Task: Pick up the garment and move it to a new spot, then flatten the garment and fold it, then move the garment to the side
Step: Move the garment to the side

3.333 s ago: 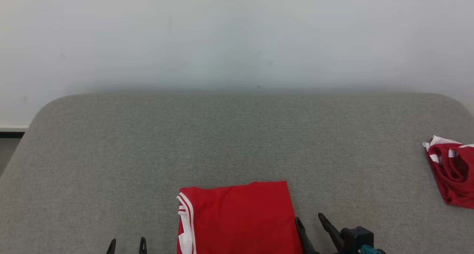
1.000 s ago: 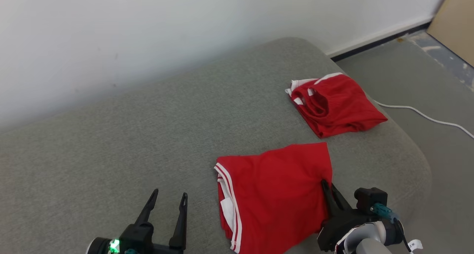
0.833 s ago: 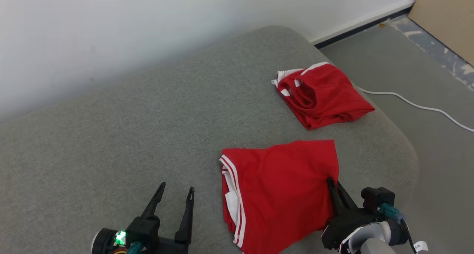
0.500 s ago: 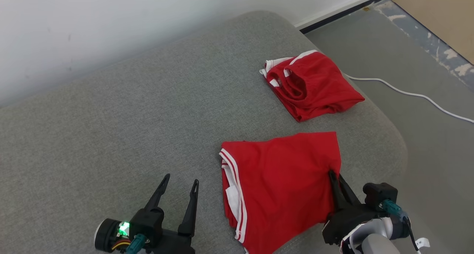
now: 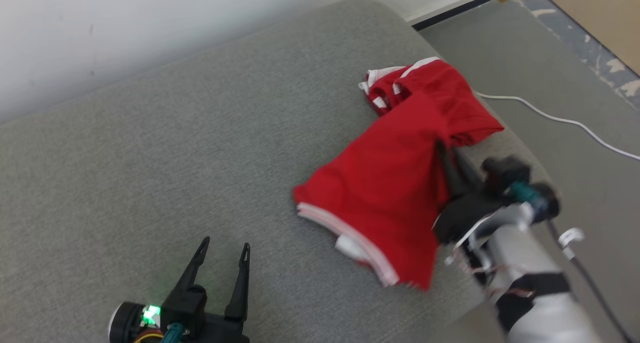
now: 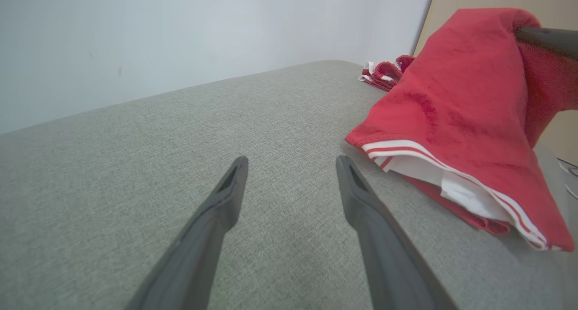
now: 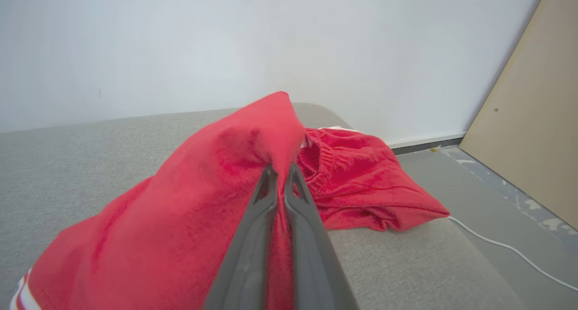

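The folded red garment [image 5: 385, 193] with white stripes hangs lifted by one edge above the grey cushion [image 5: 150, 158], its striped hem drooping toward the surface. My right gripper [image 5: 444, 153] is shut on that raised edge; the right wrist view shows its fingers [image 7: 271, 197] pressed together with red cloth [image 7: 189, 219] draped over them. My left gripper [image 5: 222, 250] stands open at the lower left, clear of the cloth, with nothing between its fingers [image 6: 226, 201]. The lifted garment [image 6: 456, 120] hangs to its right.
A second red garment [image 5: 440, 88] lies crumpled near the cushion's far right corner, just behind the lifted one. Past the cushion's right edge the floor holds a white cable [image 5: 565, 120], and a tan board [image 7: 528, 120] leans against the white wall.
My right gripper has lifted the folded garment off the cushion and carried it up and toward the second garment. The head camera also kept turning. The left gripper stays open.
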Controlling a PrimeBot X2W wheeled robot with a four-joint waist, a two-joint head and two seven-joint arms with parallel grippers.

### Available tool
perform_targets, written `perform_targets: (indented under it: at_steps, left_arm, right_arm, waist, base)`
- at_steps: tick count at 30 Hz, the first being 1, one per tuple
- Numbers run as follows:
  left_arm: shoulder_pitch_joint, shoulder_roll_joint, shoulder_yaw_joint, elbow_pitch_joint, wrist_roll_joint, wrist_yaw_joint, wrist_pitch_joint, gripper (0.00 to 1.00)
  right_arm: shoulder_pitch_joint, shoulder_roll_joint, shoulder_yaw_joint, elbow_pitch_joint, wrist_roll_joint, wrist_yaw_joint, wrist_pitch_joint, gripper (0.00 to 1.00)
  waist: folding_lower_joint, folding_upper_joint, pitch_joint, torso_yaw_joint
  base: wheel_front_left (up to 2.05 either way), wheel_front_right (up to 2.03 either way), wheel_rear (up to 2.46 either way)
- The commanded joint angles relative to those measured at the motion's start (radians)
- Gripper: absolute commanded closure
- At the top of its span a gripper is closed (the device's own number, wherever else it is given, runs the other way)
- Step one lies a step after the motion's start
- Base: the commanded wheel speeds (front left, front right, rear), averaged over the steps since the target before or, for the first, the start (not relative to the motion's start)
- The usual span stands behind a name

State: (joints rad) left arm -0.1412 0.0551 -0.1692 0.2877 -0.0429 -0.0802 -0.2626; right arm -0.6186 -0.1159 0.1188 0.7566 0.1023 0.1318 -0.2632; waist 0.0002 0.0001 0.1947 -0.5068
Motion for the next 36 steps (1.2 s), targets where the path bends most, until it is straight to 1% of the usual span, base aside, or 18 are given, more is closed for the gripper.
perform_targets:
  at_steps: [1,5,11,16,17,21,26,27,28,29,30,33,36]
  left_arm:
    - [-0.015,0.009,-0.005,-0.005,0.016,-0.004,-0.003,0.0]
    - [-0.048,0.026,-0.013,-0.013,0.039,-0.01,-0.003,0.0]
    - [-0.086,0.045,-0.034,-0.027,0.057,-0.006,-0.003,0.0]
    - [-0.1,0.061,-0.046,-0.035,0.065,0.003,-0.003,0.0]
    - [-0.1,0.061,-0.046,-0.035,0.065,0.003,-0.003,0.0]
    - [-0.112,0.071,-0.056,-0.04,0.068,0.012,-0.003,0.0]
    - [-0.109,0.082,-0.068,-0.041,0.065,0.023,-0.003,0.0]
    - [-0.108,0.084,-0.07,-0.042,0.063,0.026,-0.003,0.0]
    - [-0.107,0.086,-0.071,-0.043,0.062,0.028,-0.003,0.0]
    - [-0.105,0.087,-0.073,-0.044,0.06,0.028,-0.003,0.0]
    - [-0.102,0.088,-0.075,-0.045,0.059,0.032,-0.003,0.0]
    - [-0.094,0.091,-0.077,-0.047,0.052,0.036,-0.003,0.0]
    - [-0.088,0.092,-0.079,-0.05,0.047,0.044,-0.003,0.0]
  right_arm:
    - [-0.039,-0.02,-0.019,0.011,-0.012,-0.003,-0.001,1.0]
    - [-0.139,-0.061,-0.094,0.071,-0.054,-0.003,-0.001,1.0]
    - [-0.247,-0.134,-0.26,0.142,-0.138,-0.003,-0.001,1.0]
    - [-0.305,-0.183,-0.411,0.181,-0.224,-0.003,-0.001,1.0]
    - [-0.305,-0.183,-0.411,0.181,-0.224,-0.003,-0.001,1.0]
    - [-0.324,-0.216,-0.523,0.209,-0.313,-0.003,-0.001,1.0]
    - [-0.321,-0.24,-0.67,0.254,-0.449,-0.003,0.001,1.0]
    - [-0.319,-0.242,-0.705,0.259,-0.479,-0.003,0.002,0.84]
    - [-0.315,-0.243,-0.736,0.259,-0.509,-0.003,0.002,0.64]
    - [-0.309,-0.238,-0.769,0.26,-0.54,-0.003,0.006,0.19]
    - [-0.304,-0.231,-0.802,0.258,-0.565,-0.003,0.009,0.0]
    - [-0.299,-0.205,-0.887,0.235,-0.647,-0.003,0.008,0.0]
    - [-0.295,-0.179,-0.947,0.21,-0.708,-0.003,0.003,0.0]
  waist:
    - [-0.0002,-0.0001,0.049,0.051]
    - [-0.0002,-0.0001,0.097,0.104]
    - [-0.0002,-0.0001,0.154,0.166]
    - [-0.0002,-0.0001,0.175,0.195]
    - [-0.0002,-0.0001,0.175,0.195]
    - [-0.0002,-0.0001,0.182,0.212]
    - [-0.0002,-0.0001,0.183,0.225]
    - [-0.0002,-0.0001,0.182,0.227]
    - [-0.0002,-0.0001,0.181,0.228]
    - [-0.0002,-0.0001,0.179,0.229]
    - [-0.0002,-0.0001,0.177,0.229]
    - [-0.0002,-0.0001,0.167,0.229]
    - [-0.0002,-0.0001,0.153,0.227]
  base:
    - [0.0,0.0,0.0]
    - [0.0,0.0,0.0]
    - [0.0,0.0,0.0]
    - [0.0,0.0,0.0]
    - [0.0,0.0,0.0]
    - [0.0,0.0,0.0]
    - [0.0,0.0,0.0]
    - [0.0,0.0,0.0]
    - [0.0,0.0,0.0]
    - [0.0,0.0,0.0]
    - [0.0,0.0,0.0]
    - [0.0,0.0,0.0]
    - [0.0,0.0,0.0]
